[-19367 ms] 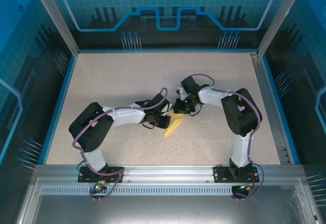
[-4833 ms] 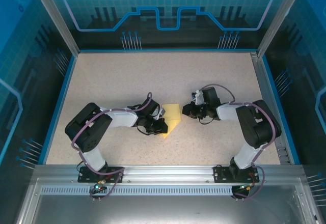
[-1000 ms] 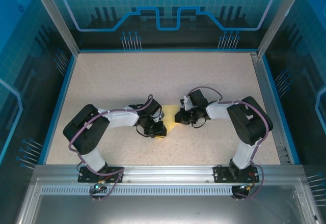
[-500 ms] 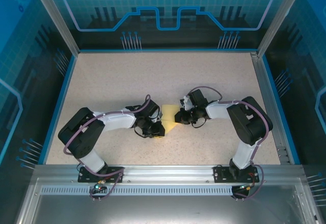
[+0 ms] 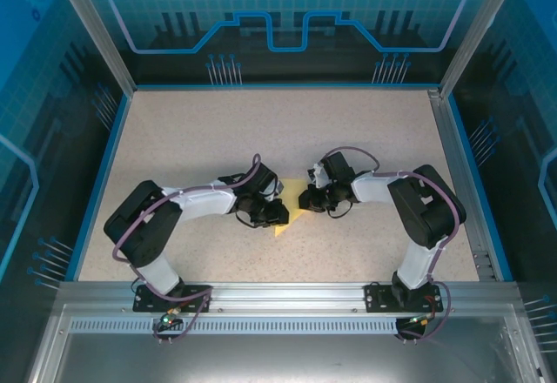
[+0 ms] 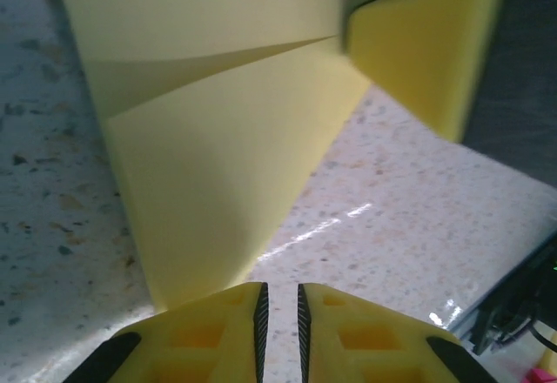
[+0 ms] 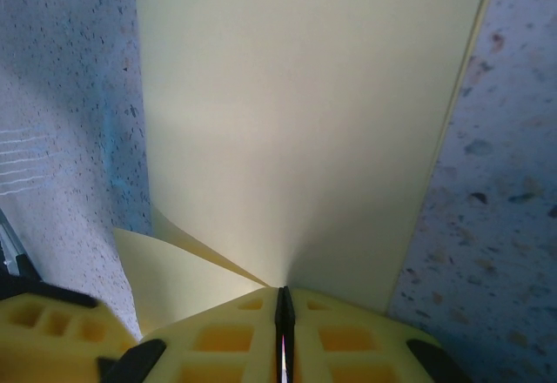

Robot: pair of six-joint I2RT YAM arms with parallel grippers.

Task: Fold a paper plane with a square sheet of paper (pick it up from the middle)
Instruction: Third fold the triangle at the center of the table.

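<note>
The pale-yellow sheet of paper (image 5: 292, 217), partly folded, lies at mid-table between my two grippers. My right gripper (image 5: 306, 198) is shut on its right edge. In the right wrist view the paper (image 7: 305, 122) fans out from the closed right gripper (image 7: 284, 294), with a lower layer peeling off to the left. My left gripper (image 5: 276, 213) sits low on the paper's left side. In the left wrist view the left gripper (image 6: 279, 300) shows a thin slit with bare table in it, and the creased paper (image 6: 218, 183) runs beside the left finger.
The speckled table (image 5: 261, 139) is walled by blue rails and aluminium posts (image 5: 457, 52). A yellow finger of the other gripper (image 6: 426, 52) shows at the upper right of the left wrist view. Both arms' forearms crowd the centre.
The left arm has shifted, carrying its gripper slightly right and away from the near edge over the paper. Less paper shows between the grippers. The right arm has stayed put.
</note>
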